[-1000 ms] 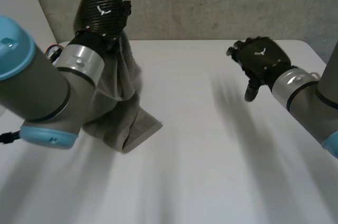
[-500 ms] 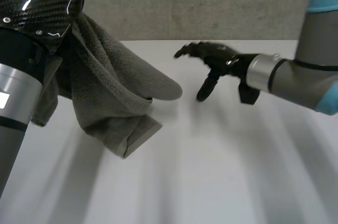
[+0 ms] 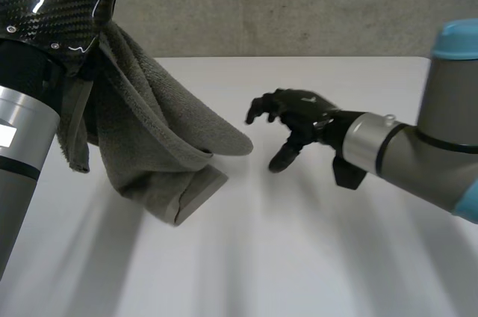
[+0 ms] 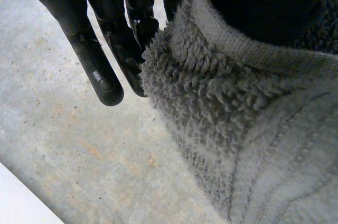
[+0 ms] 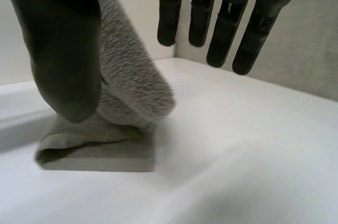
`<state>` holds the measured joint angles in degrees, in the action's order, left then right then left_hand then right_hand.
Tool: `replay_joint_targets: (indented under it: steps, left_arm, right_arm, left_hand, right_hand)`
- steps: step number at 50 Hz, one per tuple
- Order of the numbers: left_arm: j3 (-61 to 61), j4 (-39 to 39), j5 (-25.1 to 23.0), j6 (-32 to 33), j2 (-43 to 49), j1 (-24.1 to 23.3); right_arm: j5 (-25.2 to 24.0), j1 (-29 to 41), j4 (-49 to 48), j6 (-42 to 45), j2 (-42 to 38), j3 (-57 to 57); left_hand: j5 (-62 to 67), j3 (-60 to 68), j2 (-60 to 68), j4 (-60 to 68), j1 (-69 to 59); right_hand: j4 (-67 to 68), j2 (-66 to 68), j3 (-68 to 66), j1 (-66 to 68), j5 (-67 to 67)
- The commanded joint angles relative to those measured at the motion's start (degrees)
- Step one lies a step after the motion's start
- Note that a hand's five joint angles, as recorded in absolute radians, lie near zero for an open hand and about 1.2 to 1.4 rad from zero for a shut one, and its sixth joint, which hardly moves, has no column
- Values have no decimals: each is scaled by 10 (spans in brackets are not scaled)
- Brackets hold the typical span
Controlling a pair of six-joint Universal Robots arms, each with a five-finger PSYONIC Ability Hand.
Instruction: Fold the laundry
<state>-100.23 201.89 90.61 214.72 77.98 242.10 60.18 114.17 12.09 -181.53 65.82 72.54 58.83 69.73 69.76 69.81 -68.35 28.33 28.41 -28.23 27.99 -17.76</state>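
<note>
A grey terry towel (image 3: 149, 137) hangs from my left hand (image 3: 52, 3), which is raised high at the table's left. Its lower folded end (image 3: 198, 194) rests on the white table (image 3: 299, 257). In the left wrist view the towel (image 4: 237, 129) bunches against that hand's fingers (image 4: 100, 71), which pinch its edge. My right hand (image 3: 299, 119) hovers low over the table just right of the towel's hanging fold, apart from it, with fingers relaxed and spread. In the right wrist view the towel (image 5: 132, 92) lies beyond the thumb (image 5: 58, 49), and nothing sits between thumb and fingers (image 5: 222, 23).
A concrete wall (image 3: 299, 3) stands behind the table's far edge. Bare white tabletop (image 5: 237, 155) stretches to the right of the towel and toward the front.
My left hand has lifted the towel up toward the camera. The right hand has swung left across the table to the towel, dropped lower, and its fingers have curled slightly.
</note>
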Motion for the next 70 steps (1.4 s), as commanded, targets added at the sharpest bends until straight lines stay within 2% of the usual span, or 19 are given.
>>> replay_joint_targets:
  steps: [1,7,9,10,11,15,20,23,42,45,47,50,52,53,55,56,57,61,70]
  left_arm:
    - [4,1,0,0,2,6]
    - [5,0,1,-1,1,6]
    - [5,0,2,-1,1,4]
    - [5,0,2,-1,1,4]
    - [4,0,3,-1,0,2]
    - [4,-2,4,-1,-3,2]
    - [0,-4,4,-1,-9,1]
    - [-3,-4,4,-1,-11,1]
    - [-8,-4,5,-2,-12,1]
    - [-8,-3,6,-2,-12,1]
    - [-8,-2,6,-2,-11,1]
    - [-7,0,6,-1,-11,2]
    - [-7,0,6,-1,-11,3]
    - [-7,0,6,-1,-11,3]
    - [-7,1,6,-1,-11,4]
    - [-7,1,6,-1,-11,4]
    - [-7,1,6,-2,-11,4]
    - [-6,3,5,-2,-10,5]
    - [16,13,11,-12,-2,5]
  right_arm:
    - [5,-22,5,1,51,58]
    - [-45,-12,33,13,54,86]
    - [-73,-8,50,14,53,90]
    - [-74,-8,50,14,53,90]
    - [-74,-3,43,15,49,89]
    - [-60,23,12,12,23,74]
    - [13,72,-38,-15,-43,12]
    - [31,83,-56,-30,-72,-23]
    - [40,148,-62,-79,-184,-160]
    - [35,153,-63,-102,-205,-170]
    - [34,162,-63,-120,-227,-179]
    - [34,165,-63,-124,-235,-180]
    - [36,168,-64,-124,-248,-182]
    - [36,168,-64,-124,-248,-182]
    - [42,168,-65,-121,-251,-193]
    - [42,168,-65,-121,-251,-193]
    - [57,167,-67,-124,-247,-200]
    - [117,159,-65,-129,-212,-196]
    - [129,67,-118,-211,-48,-114]
  left_hand:
    - [112,103,102,102,-116]
    - [112,103,102,102,-116]
    - [112,103,102,102,-116]
    - [112,103,102,102,-116]
    - [112,103,102,102,-116]
    - [112,103,102,102,-116]
    - [112,103,102,102,-116]
    - [112,103,102,102,-116]
    - [112,103,102,102,-116]
    - [112,103,102,102,-116]
    - [112,103,102,102,-116]
    - [112,103,102,102,-116]
    - [112,103,102,102,-116]
    - [112,103,102,102,-116]
    - [112,103,102,102,-116]
    - [112,103,102,102,-116]
    - [112,103,102,102,-116]
    - [112,103,102,102,-116]
    - [112,103,102,102,-116]
  right_hand:
    - [174,173,-175,177,-179]
    - [172,172,-173,176,-178]
    - [62,61,-63,66,-68]
    - [61,61,-62,65,-67]
    - [-27,-28,26,-23,21]
    - [-103,-104,102,-100,98]
    - [-132,-133,131,-129,126]
    - [-122,-123,121,-119,116]
    - [-100,-101,99,-97,94]
    - [-43,-44,42,-39,37]
    - [58,57,-59,61,-63]
    - [93,93,-94,97,-99]
    - [219,218,-220,222,-225]
    - [220,219,-221,223,-225]
    - [418,418,-419,422,-424]
    - [420,419,-421,423,-425]
    - [516,515,-517,519,-521]
    - [517,516,-518,520,-522]
    - [517,516,-518,520,-522]
